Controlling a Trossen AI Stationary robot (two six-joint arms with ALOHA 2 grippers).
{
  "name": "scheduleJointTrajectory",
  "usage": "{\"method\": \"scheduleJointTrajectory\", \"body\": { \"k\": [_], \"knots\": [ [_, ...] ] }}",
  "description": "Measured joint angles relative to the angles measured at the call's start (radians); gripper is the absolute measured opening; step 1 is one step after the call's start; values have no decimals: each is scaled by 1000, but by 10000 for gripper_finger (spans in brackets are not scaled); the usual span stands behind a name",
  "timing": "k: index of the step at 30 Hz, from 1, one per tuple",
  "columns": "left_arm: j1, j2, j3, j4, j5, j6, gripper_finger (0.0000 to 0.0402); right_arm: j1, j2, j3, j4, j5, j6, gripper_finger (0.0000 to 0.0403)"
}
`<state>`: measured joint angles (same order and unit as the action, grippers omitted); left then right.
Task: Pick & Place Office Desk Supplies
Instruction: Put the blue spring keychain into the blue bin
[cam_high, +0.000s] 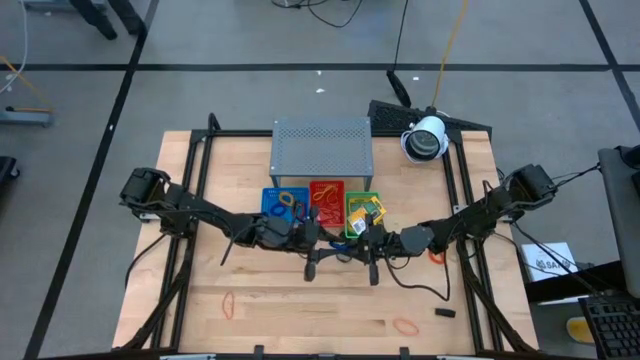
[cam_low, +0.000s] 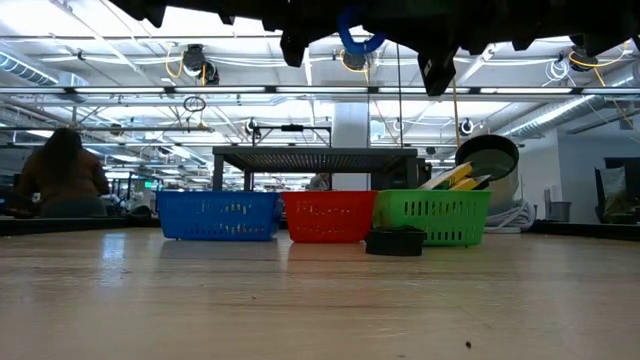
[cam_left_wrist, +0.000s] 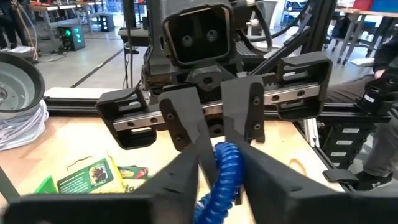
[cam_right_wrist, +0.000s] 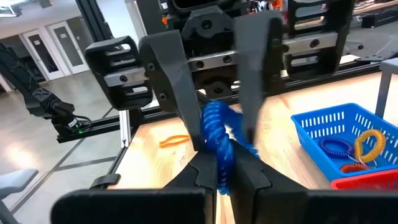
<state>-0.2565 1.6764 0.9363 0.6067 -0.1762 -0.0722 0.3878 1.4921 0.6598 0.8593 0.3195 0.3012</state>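
No legible text in any view.

Yellow-and-green packet (cam_left_wrist: 87, 176), left wrist view: printed label with a dark picture panel and small lines of print, characters not resolvable.

White sheet (cam_high: 549, 262) off the right edge of the tabletop (cam_high: 300, 310), high view: a dark printed line across it, too small to read.

Blue tray (cam_low: 219, 215), red tray (cam_low: 329, 217) and green tray (cam_low: 432, 217), low view: slotted walls only, no markings made out.

Grey perforated shelf (cam_high: 322, 146): no label seen.

Room signage behind the tabletop in the low view: none readable.
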Motion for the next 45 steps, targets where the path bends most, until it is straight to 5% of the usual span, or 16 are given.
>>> {"method": "scheduleJointTrajectory", "body": {
  "k": [5, 13, 23, 29, 37, 45],
  "knots": [
    [0, 0, 0, -11, 13, 72, 23, 0, 0, -1, -3, 1, 0, 9],
    [-4, 0, 0, -11, -2, 139, 22, 0, 0, -1, 0, -24, 0, 50],
    [0, -42, -1, -35, -103, 175, 20, 0, 0, 1, -46, -36, 29, 168],
    [-7, -146, -1, -241, -227, 194, 20, 0, 0, 1, -86, -36, 76, 211],
    [-29, -374, -1, -724, -432, 27, 20, -2, 0, 1, -91, -32, 80, 206],
    [41, -455, 0, -1031, -446, -114, 50, -13, 0, 1, -78, -32, 80, 191]
  ]
}}
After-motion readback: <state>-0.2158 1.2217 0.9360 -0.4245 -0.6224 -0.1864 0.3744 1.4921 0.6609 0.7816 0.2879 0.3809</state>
